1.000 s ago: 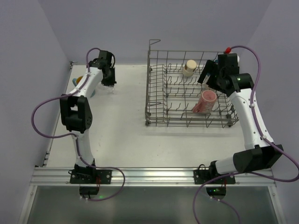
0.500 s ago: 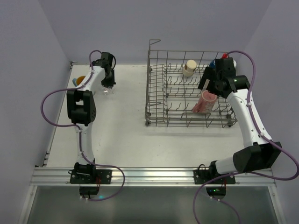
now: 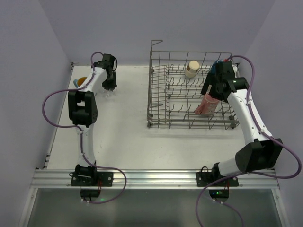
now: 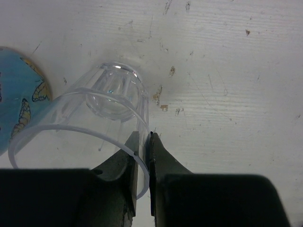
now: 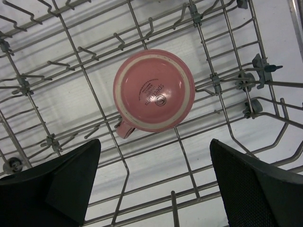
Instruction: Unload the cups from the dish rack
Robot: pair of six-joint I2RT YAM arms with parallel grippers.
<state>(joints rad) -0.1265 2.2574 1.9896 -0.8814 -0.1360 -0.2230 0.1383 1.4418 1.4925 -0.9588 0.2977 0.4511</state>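
The grey wire dish rack (image 3: 163, 101) stands at the right of the table. A beige cup (image 3: 191, 68) sits at its back. A pink-red cup (image 3: 207, 105) stands upside down on the prongs; its base (image 5: 154, 90) and small handle show in the right wrist view. My right gripper (image 3: 211, 90) is open, just above the pink cup, with its fingers (image 5: 71, 175) spread wide of it. My left gripper (image 3: 110, 86) is shut on the rim of a clear glass (image 4: 106, 101), low over the table at the far left. A light blue mug (image 3: 83, 81) with butterflies (image 4: 14, 104) stands beside the glass.
The rack has tall grid sides and rows of upright prongs (image 5: 173, 208) around the pink cup. A bit of dark blue shows behind the right wrist (image 3: 218, 62). The walls close in at the left and the back.
The right gripper has swung in over the rack and come down above the pink cup. The left arm has folded its elbow and brought the glass slightly lower near the blue mug.
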